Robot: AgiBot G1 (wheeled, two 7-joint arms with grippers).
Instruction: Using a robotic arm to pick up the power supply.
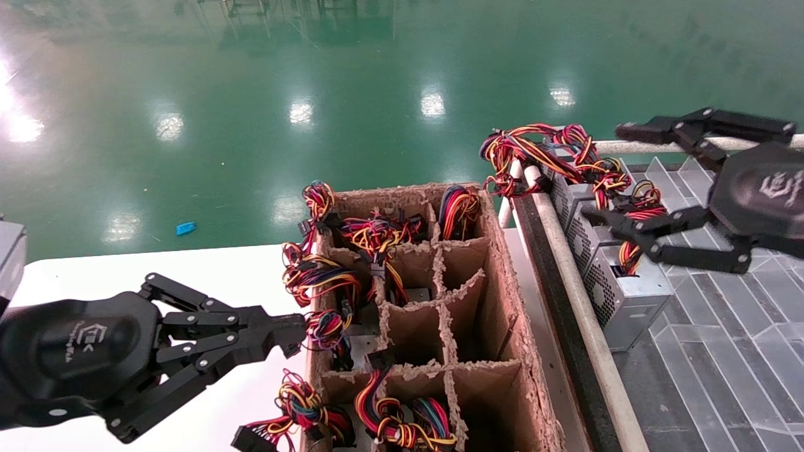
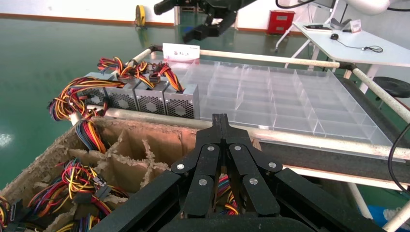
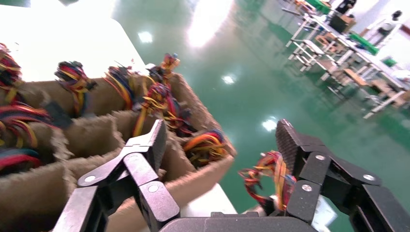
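Note:
Several silver-grey power supplies (image 1: pixel 619 295) stand in a row on the rack at the right, their red, orange and yellow wires (image 1: pixel 559 154) piled on top. My right gripper (image 1: pixel 606 176) hovers open over this row, one finger on each side of the wire bundle, touching nothing. In the right wrist view the right gripper (image 3: pixel 222 140) is wide open, with wires (image 3: pixel 268 176) beside one pad. My left gripper (image 1: pixel 295 336) is shut and empty at the left wall of the cardboard box (image 1: pixel 502 270). The left wrist view shows the left gripper (image 2: pixel 221 120) closed, and the row of power supplies (image 2: pixel 145 99) beyond.
The cardboard box has divider cells; some hold more power supplies with wire bundles (image 1: pixel 377 235). A white table (image 1: pixel 157 270) lies under it. A clear compartment tray (image 1: pixel 722 339) fills the rack to the right, edged by a white rail (image 1: pixel 584 314). Green floor lies beyond.

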